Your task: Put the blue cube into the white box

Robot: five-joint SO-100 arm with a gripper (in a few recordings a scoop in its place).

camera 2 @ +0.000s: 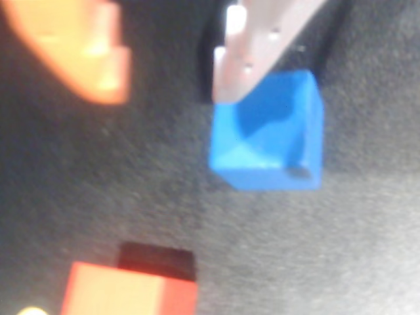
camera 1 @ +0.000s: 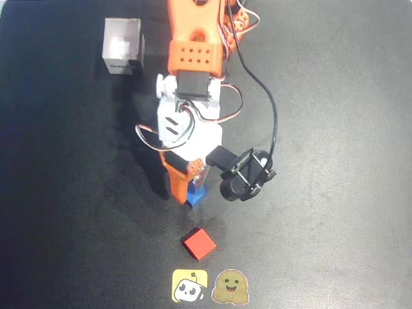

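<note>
The blue cube lies on the dark table, half hidden under my orange gripper in the overhead view. In the wrist view the blue cube sits at the tip of the pale finger, which is still above it. The orange finger stands well off to the left, apart from the cube. My gripper is open, and the gap between the fingers shows bare table. The white box stands far away at the upper left of the overhead view.
A red cube lies just below the blue one, also seen as the red cube at the wrist view's bottom edge. Two stickers mark the table's lower edge. A black cable loops on the right.
</note>
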